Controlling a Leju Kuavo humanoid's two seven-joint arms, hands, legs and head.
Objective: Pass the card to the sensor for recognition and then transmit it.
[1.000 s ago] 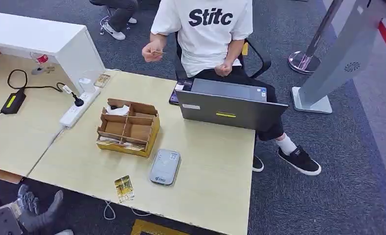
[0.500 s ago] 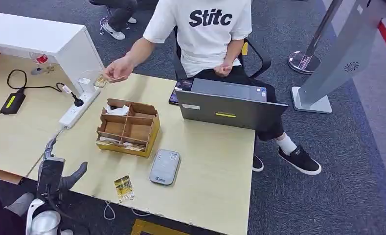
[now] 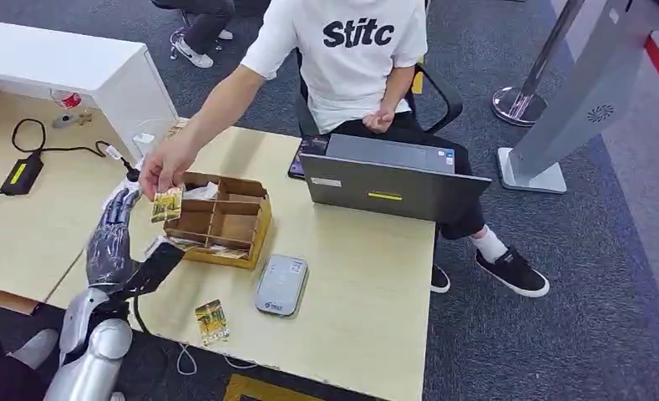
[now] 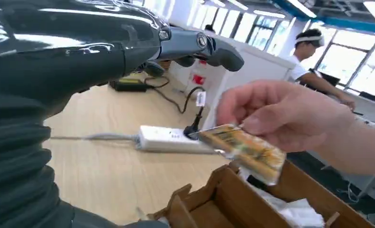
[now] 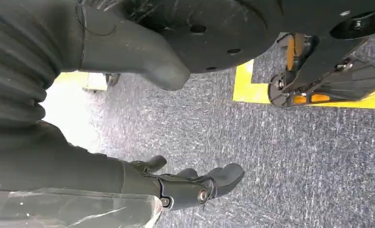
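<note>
Two cards are in play, so pick the right one. Nearest you, just behind the heel of your left robot hand point(image 3: 119, 242), a spare card point(image 3: 212, 322) lies flat on the tabletop point(image 3: 367, 292), close to its front edge. The left robot hand itself is raised over the tabletop's left side, fingers spread wide and holding nothing, thumb angled out toward the cardboard organizer point(image 3: 220, 219). Your right robot hand point(image 5: 195, 183) hangs low over the carpet with its fingers extended and holding nothing.

The card point(image 3: 167, 204) you want sits just past your left fingertips, pinched by the person's hand point(image 3: 165, 165) and hanging above the organizer's near corner. In the left wrist view the card point(image 4: 245, 149) is close ahead of your thumb and not yet touching it.

It looks thin, light and stiff, with a glossy face that will likely slip under a weak pinch. Take it by the free lower edge, thumb against one face and fingers against the other, well clear of the person's fingers.

Off to the thumb side, beyond the organizer, the grey card reader point(image 3: 281, 284) lies flat on the tabletop. Farther still stands the laptop point(image 3: 392, 188).
</note>
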